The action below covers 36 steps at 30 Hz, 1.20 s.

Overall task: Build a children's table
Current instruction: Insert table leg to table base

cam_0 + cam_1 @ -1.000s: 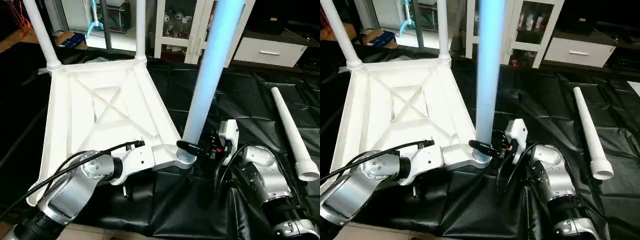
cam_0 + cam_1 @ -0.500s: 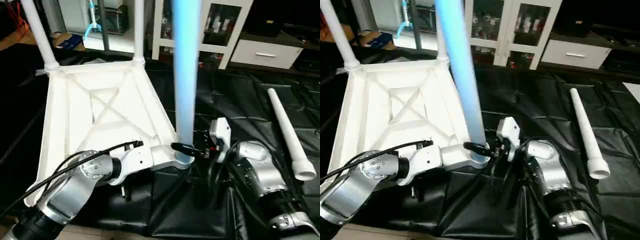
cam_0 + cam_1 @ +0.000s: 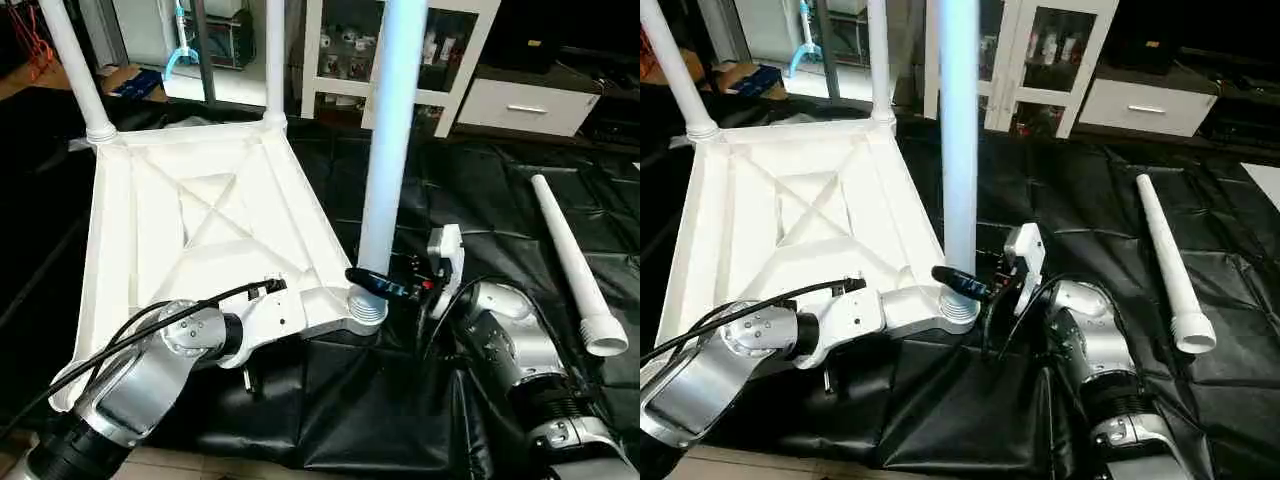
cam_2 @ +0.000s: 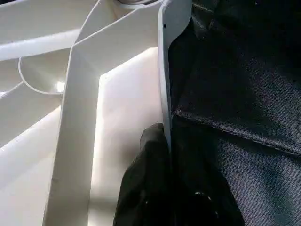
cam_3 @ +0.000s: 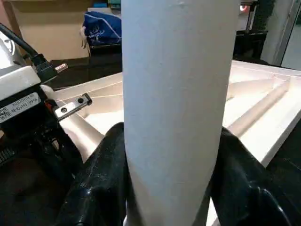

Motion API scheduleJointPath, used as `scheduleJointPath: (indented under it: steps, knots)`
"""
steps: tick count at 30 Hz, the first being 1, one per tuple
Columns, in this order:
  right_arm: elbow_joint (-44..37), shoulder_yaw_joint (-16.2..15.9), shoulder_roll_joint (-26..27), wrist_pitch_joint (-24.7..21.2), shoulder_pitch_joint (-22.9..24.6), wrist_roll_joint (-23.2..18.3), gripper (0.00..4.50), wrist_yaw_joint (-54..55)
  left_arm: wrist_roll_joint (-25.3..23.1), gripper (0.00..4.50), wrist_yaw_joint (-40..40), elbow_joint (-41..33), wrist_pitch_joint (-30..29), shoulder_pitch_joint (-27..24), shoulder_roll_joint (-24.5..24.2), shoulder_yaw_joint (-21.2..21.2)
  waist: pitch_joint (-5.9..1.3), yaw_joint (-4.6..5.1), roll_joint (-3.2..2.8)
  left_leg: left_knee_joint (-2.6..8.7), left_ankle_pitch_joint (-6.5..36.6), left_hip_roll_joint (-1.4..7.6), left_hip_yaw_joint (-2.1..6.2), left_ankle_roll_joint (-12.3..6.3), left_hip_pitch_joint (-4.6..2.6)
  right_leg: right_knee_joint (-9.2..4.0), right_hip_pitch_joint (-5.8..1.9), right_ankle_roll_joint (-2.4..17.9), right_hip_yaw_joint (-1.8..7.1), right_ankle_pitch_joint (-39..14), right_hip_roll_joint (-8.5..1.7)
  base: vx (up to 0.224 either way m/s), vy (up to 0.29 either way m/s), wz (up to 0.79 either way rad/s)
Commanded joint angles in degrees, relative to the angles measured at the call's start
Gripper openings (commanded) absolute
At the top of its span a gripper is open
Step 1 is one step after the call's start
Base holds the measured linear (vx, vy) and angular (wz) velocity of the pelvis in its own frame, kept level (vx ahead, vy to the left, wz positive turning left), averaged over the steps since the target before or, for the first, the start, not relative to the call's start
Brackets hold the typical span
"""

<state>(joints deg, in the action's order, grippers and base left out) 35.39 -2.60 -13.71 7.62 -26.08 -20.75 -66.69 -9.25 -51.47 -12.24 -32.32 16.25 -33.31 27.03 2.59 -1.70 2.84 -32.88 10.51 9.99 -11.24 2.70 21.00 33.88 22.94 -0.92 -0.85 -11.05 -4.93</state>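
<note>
Black sheeting covers the floor under the upturned table top (image 3: 190, 230). Right pincer (image 3: 385, 287) clamps the third leg (image 3: 385, 170) upright in its near socket; left pincer (image 4: 157, 155) pinches the rim. Any tilt could jam the leg or let it lean out.

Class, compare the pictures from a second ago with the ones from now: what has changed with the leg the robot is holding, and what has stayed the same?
The leg in the right gripper swung: it leaned one way, then the other, and now stands nearly upright in the near corner socket. The right gripper stayed clamped around its base. The left gripper kept hold of the table top's edge. The two far legs and the loose leg on the black sheet did not move.
</note>
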Motion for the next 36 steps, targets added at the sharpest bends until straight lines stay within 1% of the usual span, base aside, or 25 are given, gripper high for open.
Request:
scheduleJointPath:
  steps: [1,2,3,4,6,7,9,10,11,12,14,15,20,21,22,24,26,27,28,29,31,32,34,35,36]
  knots:
    - [3.3,1.3,-1.4,-1.4,2.1,1.7,1.84,2.2,-1.2,0.00,-0.2,1.7,-0.8,-1.7,-0.3,3.0,-1.19,0.19,-0.69,5.27,28.2,3.13,2.06,1.09,-0.89,-5.43,0.15,8.2,1.60,-26.4,-2.50,0.000,0.000,0.00]
    - [3.4,1.7,-1.4,-1.3,2.3,1.5,1.84,2.4,-1.2,0.00,-0.2,1.6,-0.8,-1.7,-0.3,3.0,-1.17,0.23,-0.65,5.30,28.3,3.14,2.09,1.11,-0.86,-5.43,0.15,8.1,1.58,-26.7,-2.49,0.000,0.000,0.00]
    - [3.1,2.9,-1.5,-0.8,3.2,0.5,1.84,3.2,-1.2,0.00,-0.2,1.6,-0.8,-1.8,-0.3,2.9,-1.15,0.21,-0.71,5.34,28.5,3.15,2.13,1.19,-0.84,-5.47,0.17,7.9,1.59,-26.9,-2.51,0.000,0.000,0.00]
    - [3.1,2.9,-1.5,-0.8,3.2,0.5,1.84,3.2,-1.2,0.00,-0.2,1.6,-0.8,-1.8,-0.3,2.9,-1.17,0.17,-0.75,5.35,28.7,3.18,2.10,1.19,-0.96,-5.54,0.26,7.8,1.62,-26.7,-2.50,0.000,0.000,0.00]
    - [2.2,4.2,-1.4,-0.3,4.6,-0.5,1.84,4.2,-1.2,0.00,-0.1,1.6,-0.9,-1.8,-0.3,2.8,-1.13,0.19,-0.78,5.47,29.3,3.18,2.11,1.26,-1.00,-5.63,0.25,7.8,1.54,-26.3,-2.38,0.000,0.000,0.00]
    - [1.8,4.5,-1.5,-0.2,5.3,-0.6,1.84,4.4,-1.2,0.00,-0.1,1.8,-0.9,-1.7,-0.3,2.8,-1.28,0.16,-0.81,5.57,28.4,3.19,2.11,1.21,-0.94,-5.54,0.03,7.9,1.48,-24.9,-2.36,0.000,0.000,0.00]
    - [0.8,5.0,-1.4,0.1,7.0,-1.0,1.84,4.9,-1.2,0.00,0.0,2.0,-0.8,-1.6,-0.2,2.8,-1.31,0.13,-0.96,5.71,27.1,3.24,1.97,1.01,-0.94,-5.45,-0.07,8.5,1.47,-22.1,-2.22,0.000,0.000,0.00]
    - [0.8,5.0,-1.4,0.1,7.0,-1.0,1.84,4.9,-1.2,0.00,0.0,2.0,-0.8,-1.6,-0.2,2.8,-1.23,0.09,-0.96,5.71,27.1,3.26,1.90,1.00,-0.95,-5.50,0.01,8.6,1.50,-21.8,-2.19,0.000,0.000,0.00]
    - [0.1,5.1,-1.3,0.2,8.1,-1.1,1.84,5.2,-1.2,0.00,0.0,2.1,-0.8,-1.6,-0.1,2.8,-1.22,0.09,-0.88,5.66,27.5,3.21,1.83,0.99,-1.04,-5.53,0.05,8.7,1.52,-21.9,-2.19,0.000,0.000,0.00]
    - [0.1,5.1,-1.3,0.2,8.1,-1.1,1.84,5.2,-1.2,0.00,0.0,2.1,-0.8,-1.6,-0.1,2.8,-1.15,0.02,-0.90,5.67,28.1,3.21,1.81,1.02,-1.16,-5.65,0.18,8.6,1.56,-22.8,-2.22,0.000,0.000,0.00]
    - [-1.6,4.9,-1.2,0.3,10.2,-1.0,1.84,5.5,-1.2,0.00,0.2,2.1,-0.7,-1.5,-0.1,2.8,-1.09,-0.04,-0.84,5.73,28.0,3.21,1.84,1.01,-1.03,-5.70,0.09,8.3,1.62,-23.0,-2.27,0.000,0.000,0.00]
    - [-2.0,4.8,-1.2,0.3,10.7,-1.0,1.84,5.6,-1.1,0.00,0.3,2.1,-0.7,-1.5,-0.1,2.8,-1.13,-0.13,-0.84,5.72,27.8,3.23,1.82,1.02,-1.11,-5.72,0.12,8.1,1.64,-23.1,-2.29,0.000,0.000,0.00]
    - [-6.8,3.2,-1.2,0.3,14.7,-0.6,1.84,5.7,-1.1,0.00,0.7,2.4,-0.6,-1.5,0.2,2.7,-0.96,-0.22,-0.69,5.83,27.6,3.25,1.80,0.82,-1.03,-5.85,0.19,7.5,1.73,-23.6,-2.26,0.000,0.000,0.00]
    - [-7.8,2.7,-1.2,0.2,15.6,-0.6,1.84,5.7,-1.1,0.00,0.8,2.4,-0.6,-1.5,0.2,2.6,-1.07,-0.35,-0.74,5.83,27.0,3.28,1.78,0.77,-1.09,-5.81,0.11,7.4,1.76,-23.1,-2.30,0.000,0.000,0.00]
    - [-8.7,2.2,-1.3,-0.1,16.3,-0.4,1.84,5.6,-1.1,0.00,0.8,2.4,-0.6,-1.5,0.3,2.6,-1.03,-0.40,-0.65,5.82,26.4,3.30,1.69,0.65,-1.11,-5.78,0.15,7.6,1.81,-22.1,-2.22,0.000,0.000,0.00]
    - [-9.6,1.5,-1.4,-0.5,17.1,-0.1,1.84,5.4,-1.1,0.00,0.9,2.5,-0.6,-1.5,0.4,2.6,-1.08,-0.44,-0.67,5.83,25.8,3.31,1.63,0.54,-1.08,-5.65,0.05,7.8,1.81,-21.1,-2.16,0.000,0.000,0.00]
    - [-9.8,1.2,-1.5,-0.6,17.3,0.0,1.84,5.3,-1.1,0.00,1.0,2.6,-0.6,-1.4,0.5,2.7,-1.07,-0.47,-0.70,5.86,25.1,3.32,1.58,0.39,-0.98,-5.54,-0.07,8.2,1.79,-19.8,-2.14,0.000,0.000,0.00]
    - [-10.4,0.3,-1.7,-1.3,17.7,0.4,1.84,4.6,-1.0,0.00,1.1,2.5,-0.7,-1.4,0.6,2.7,-1.06,-0.49,-0.67,5.84,25.0,3.32,1.54,0.31,-1.00,-5.52,-0.10,8.3,1.80,-19.7,-2.16,0.000,0.000,0.00]
    - [-10.9,-0.4,-2.0,-1.6,17.9,0.8,1.84,4.3,-1.0,0.00,1.1,2.5,-0.7,-1.4,0.7,2.8,-0.99,-0.50,-0.53,5.87,24.9,3.33,1.53,0.25,-0.94,-5.57,-0.17,8.2,1.80,-20.0,-2.17,0.000,0.000,0.00]
    - [-11.4,-1.2,-2.1,-2.2,18.0,1.0,1.84,4.0,-1.0,0.00,1.2,2.5,-0.7,-1.3,0.7,2.8,-0.97,-0.54,-0.55,5.88,24.9,3.32,1.54,0.26,-0.94,-5.58,-0.17,8.1,1.82,-20.4,-2.18,0.000,0.000,0.00]
    - [-11.7,-1.7,-2.1,-2.9,18.0,1.0,1.84,3.9,-0.9,0.00,1.2,2.5,-0.7,-1.3,0.7,2.9,-0.97,-0.52,-0.53,5.89,24.8,3.30,1.57,0.24,-0.90,-5.62,-0.22,7.9,1.85,-20.9,-2.27,0.000,0.000,0.00]
    - [-11.9,-2.0,-2.2,-3.2,17.9,1.2,1.84,3.7,-0.9,0.00,1.2,2.5,-0.7,-1.3,0.7,2.8,-0.97,-0.50,-0.43,5.89,24.8,3.30,1.59,0.22,-0.85,-5.64,-0.24,7.9,1.86,-21.2,-2.32,0.000,0.000,0.00]
    - [-12.4,-3.7,-2.9,-4.1,17.8,2.2,1.84,2.9,-0.9,0.00,1.2,2.5,-0.7,-1.3,0.7,2.8,-0.91,-0.46,-0.39,5.97,25.1,3.32,1.72,0.44,-0.75,-5.66,-0.31,7.5,1.81,-22.0,-2.30,0.000,0.000,0.00]
    - [-12.4,-3.7,-2.9,-4.1,17.8,2.2,1.84,2.9,-0.9,0.00,1.2,2.5,-0.7,-1.3,0.7,2.8,-0.93,-0.49,-0.41,5.98,24.9,3.32,1.72,0.53,-0.79,-5.66,-0.28,7.3,1.81,-22.0,-2.30,0.000,0.000,0.00]
    - [-12.6,-4.6,-3.1,-4.7,17.8,2.5,1.84,2.6,-0.9,0.00,1.2,2.4,-0.7,-1.4,0.7,2.9,-0.92,-0.49,-0.38,5.96,24.8,3.32,1.71,0.49,-0.79,-5.67,-0.26,7.3,1.84,-22.0,-2.34,0.000,0.000,0.00]
